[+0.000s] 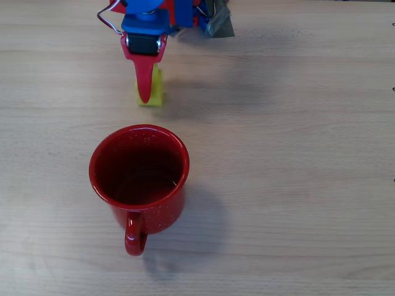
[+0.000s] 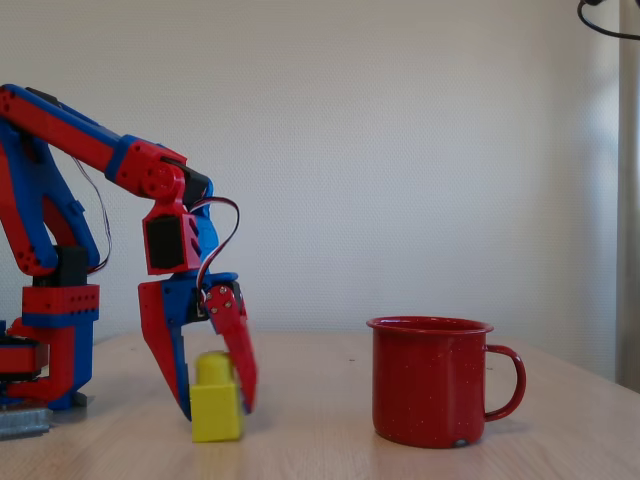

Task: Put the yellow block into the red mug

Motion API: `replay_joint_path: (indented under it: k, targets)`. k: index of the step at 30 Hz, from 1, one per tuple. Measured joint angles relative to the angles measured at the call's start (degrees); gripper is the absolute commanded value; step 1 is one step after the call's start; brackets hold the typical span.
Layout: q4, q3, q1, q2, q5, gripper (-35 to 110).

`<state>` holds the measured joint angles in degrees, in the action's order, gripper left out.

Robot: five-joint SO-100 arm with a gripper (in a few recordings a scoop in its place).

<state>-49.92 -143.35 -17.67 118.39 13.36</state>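
Observation:
The yellow block (image 2: 216, 408) stands on the wooden table, its stud pointing up. My red and blue gripper (image 2: 217, 400) comes down over it with one red finger on each side, both touching the block's sides. In the overhead view the gripper (image 1: 146, 86) covers most of the yellow block (image 1: 155, 94), which shows beside the red finger. The red mug (image 1: 139, 172) stands upright a short way off, with nothing inside it and its handle pointing away from the arm. In the fixed view the red mug (image 2: 430, 380) is to the right of the block.
The arm's base (image 2: 50, 350) stands at the left of the fixed view. A grey clamp (image 1: 219, 21) sits at the top edge of the overhead view. Bare wooden table (image 1: 296, 154) lies all around the mug and the block.

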Motion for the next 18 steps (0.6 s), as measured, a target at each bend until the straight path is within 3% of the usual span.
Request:
replay_joint_path:
  k: [8, 18]
  targets:
    - [-0.53, 0.00, 0.00, 0.44, 0.00, 0]
    - [-13.89, 5.45, 1.05, 7.82, -3.43, 0]
